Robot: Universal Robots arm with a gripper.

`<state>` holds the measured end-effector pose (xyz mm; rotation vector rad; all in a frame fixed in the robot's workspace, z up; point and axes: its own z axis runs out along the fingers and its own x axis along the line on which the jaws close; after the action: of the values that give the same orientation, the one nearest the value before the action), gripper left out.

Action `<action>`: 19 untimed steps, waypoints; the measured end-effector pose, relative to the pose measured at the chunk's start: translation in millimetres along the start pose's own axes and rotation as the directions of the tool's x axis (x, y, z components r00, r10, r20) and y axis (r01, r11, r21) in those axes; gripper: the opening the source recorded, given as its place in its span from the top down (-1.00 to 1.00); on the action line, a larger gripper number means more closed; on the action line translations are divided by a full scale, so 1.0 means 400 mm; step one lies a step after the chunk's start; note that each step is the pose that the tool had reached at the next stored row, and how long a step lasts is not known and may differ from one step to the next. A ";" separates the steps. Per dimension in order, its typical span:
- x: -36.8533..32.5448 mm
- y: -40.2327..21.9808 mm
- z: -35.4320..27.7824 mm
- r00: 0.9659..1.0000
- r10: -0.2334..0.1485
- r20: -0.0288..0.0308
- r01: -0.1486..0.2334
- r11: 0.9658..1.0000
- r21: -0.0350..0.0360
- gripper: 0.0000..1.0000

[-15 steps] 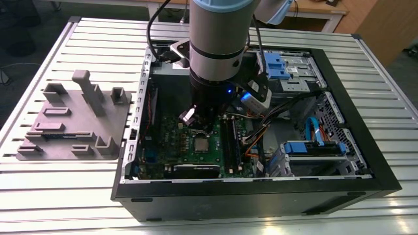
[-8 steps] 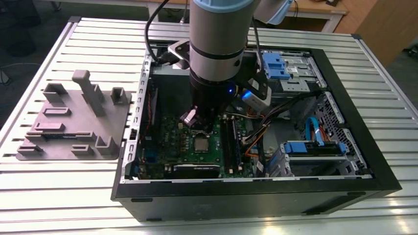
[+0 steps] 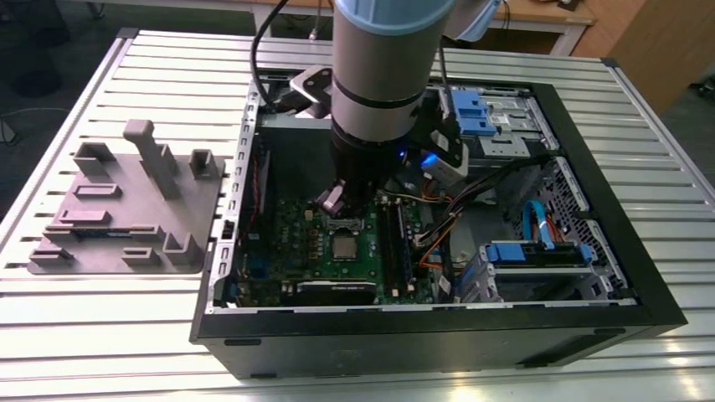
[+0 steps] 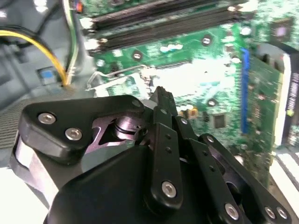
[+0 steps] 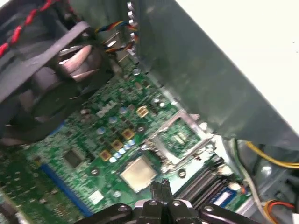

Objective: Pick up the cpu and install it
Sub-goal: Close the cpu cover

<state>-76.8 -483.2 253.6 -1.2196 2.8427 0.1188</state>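
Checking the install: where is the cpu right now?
In the first wrist view the cpu lies flat on the green motherboard, beside the open metal frame and close to the gripper.

The arm point(image 3: 386, 75) hangs upright, wrist pointing straight down, and its hand point(image 5: 159, 186) has both fingers pressed together.

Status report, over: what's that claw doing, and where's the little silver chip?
Gripper shut, empty, over green motherboard. Small silvery square cpu flat on board, beside open metal socket frame. Nothing between them.
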 end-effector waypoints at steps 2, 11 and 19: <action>-0.011 -0.011 0.003 1.000 0.000 0.008 0.000 1.000 -0.008 0.80; -0.048 -0.044 0.020 0.999 -0.013 0.034 0.014 0.999 -0.041 0.80; -0.048 -0.045 0.029 0.989 -0.146 0.028 0.147 0.988 -0.051 0.80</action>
<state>-50.3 -480.5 242.6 -1.4219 2.7345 0.2034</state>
